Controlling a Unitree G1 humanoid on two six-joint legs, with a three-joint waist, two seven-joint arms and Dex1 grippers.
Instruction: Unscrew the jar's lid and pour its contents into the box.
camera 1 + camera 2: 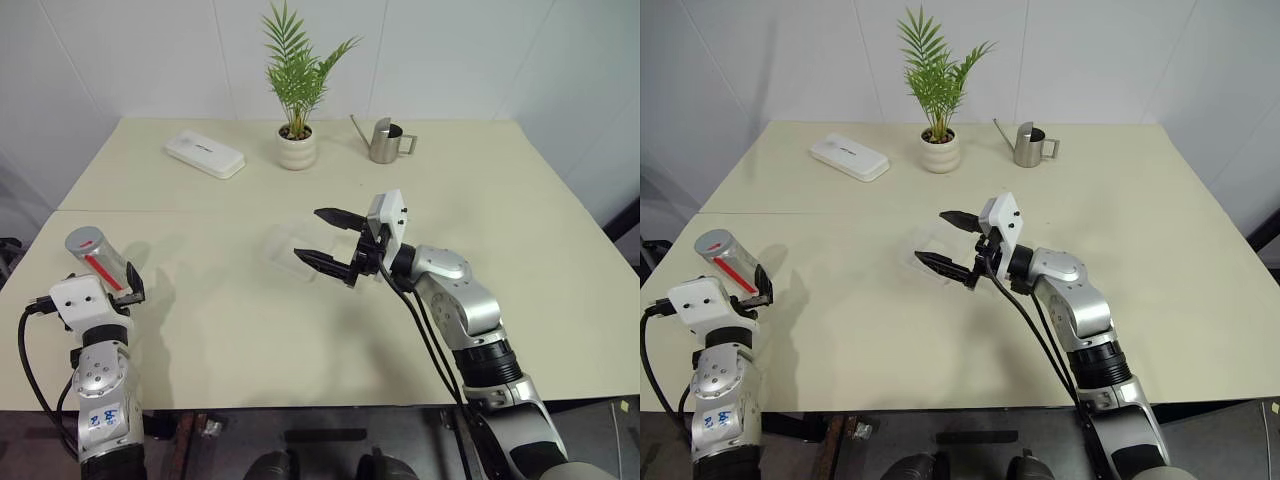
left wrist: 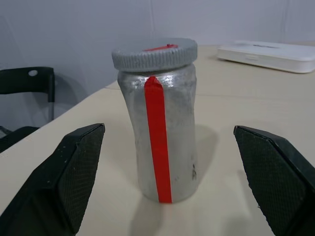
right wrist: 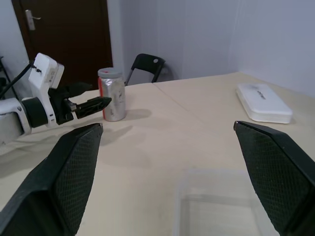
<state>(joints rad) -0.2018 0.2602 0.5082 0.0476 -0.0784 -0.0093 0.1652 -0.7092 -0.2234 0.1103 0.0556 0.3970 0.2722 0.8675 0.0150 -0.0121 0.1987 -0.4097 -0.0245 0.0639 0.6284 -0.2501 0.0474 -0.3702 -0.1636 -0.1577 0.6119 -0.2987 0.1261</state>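
L claw (image 1: 128, 283) open at table's left edge; R claw (image 1: 328, 238) open, pointing left mid-table.

Two silver-grey metal arms with ribbed black joint rings. Each wrist carries a white boxy camera housing with small screws. The left gripper (image 1: 128, 283) and right gripper (image 1: 327, 239) have black, textured, tapered fingers. Black cables loop alongside both forearms. A blue-marked sticker sits on the left forearm.
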